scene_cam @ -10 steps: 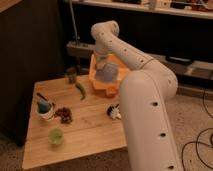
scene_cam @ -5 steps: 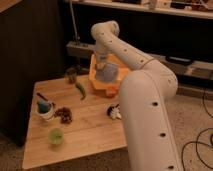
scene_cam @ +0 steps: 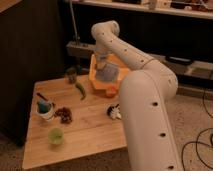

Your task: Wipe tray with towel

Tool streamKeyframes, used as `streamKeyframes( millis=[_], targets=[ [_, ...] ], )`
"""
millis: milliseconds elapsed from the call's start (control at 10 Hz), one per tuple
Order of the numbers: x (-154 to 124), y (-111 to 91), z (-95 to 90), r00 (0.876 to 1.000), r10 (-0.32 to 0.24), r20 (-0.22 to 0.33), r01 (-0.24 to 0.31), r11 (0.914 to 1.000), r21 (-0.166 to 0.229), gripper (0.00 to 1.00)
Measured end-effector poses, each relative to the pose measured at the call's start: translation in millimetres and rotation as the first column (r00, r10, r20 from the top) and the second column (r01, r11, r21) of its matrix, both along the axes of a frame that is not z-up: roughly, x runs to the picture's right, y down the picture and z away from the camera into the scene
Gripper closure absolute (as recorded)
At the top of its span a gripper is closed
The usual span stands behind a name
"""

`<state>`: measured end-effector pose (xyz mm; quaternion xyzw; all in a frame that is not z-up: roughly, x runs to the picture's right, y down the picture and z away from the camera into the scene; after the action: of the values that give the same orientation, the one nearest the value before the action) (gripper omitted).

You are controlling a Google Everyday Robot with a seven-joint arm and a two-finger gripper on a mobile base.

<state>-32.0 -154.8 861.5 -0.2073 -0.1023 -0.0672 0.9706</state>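
Note:
An orange tray (scene_cam: 116, 82) sits at the far right of the wooden table (scene_cam: 85, 127). A grey-blue towel (scene_cam: 106, 74) hangs over it. My gripper (scene_cam: 103, 59) is shut on the towel and holds it up over the tray, at the end of the white arm (scene_cam: 142, 95) that reaches in from the lower right. The arm hides the tray's right side.
On the table: a dark cup (scene_cam: 71, 75) at the back, a green pepper (scene_cam: 80, 90), a white bowl with a blue thing (scene_cam: 45, 109), a dark snack pile (scene_cam: 64, 114), a green cup (scene_cam: 55, 135), a black-and-white object (scene_cam: 114, 111). Dark wall at left, shelf behind.

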Motion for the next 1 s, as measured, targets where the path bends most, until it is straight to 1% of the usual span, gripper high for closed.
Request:
streamKeyframes(
  millis=[100,200,300,400,500,600,700,1000],
  targets=[
    [5.3,-14.5,-1.1,1.0,-0.003,0.002,0.003,0.9995,0.031,1.0],
    [13.8,-33.6,-2.6,1.0,-0.003,0.002,0.003,0.9981,0.062,1.0],
    [19.9,-58.0,-2.1,1.0,-0.004,0.014,0.003,0.9956,0.094,1.0],
    [20.2,-75.3,-3.7,1.0,-0.01,0.027,0.007,0.9928,0.12,1.0],
    [24.1,-86.1,-4.7,0.999,-0.013,0.03,0.009,0.9904,0.138,1.0],
    [27.6,-93.4,-6.1,0.999,-0.015,0.032,0.01,0.9883,0.152,1.0],
    [28.9,-95.9,-6.7,0.999,-0.015,0.033,0.009,0.9876,0.157,1.0],
    [27.1,-95.9,-6.7,0.999,-0.017,0.033,0.011,0.9876,0.157,1.0]
  ],
)
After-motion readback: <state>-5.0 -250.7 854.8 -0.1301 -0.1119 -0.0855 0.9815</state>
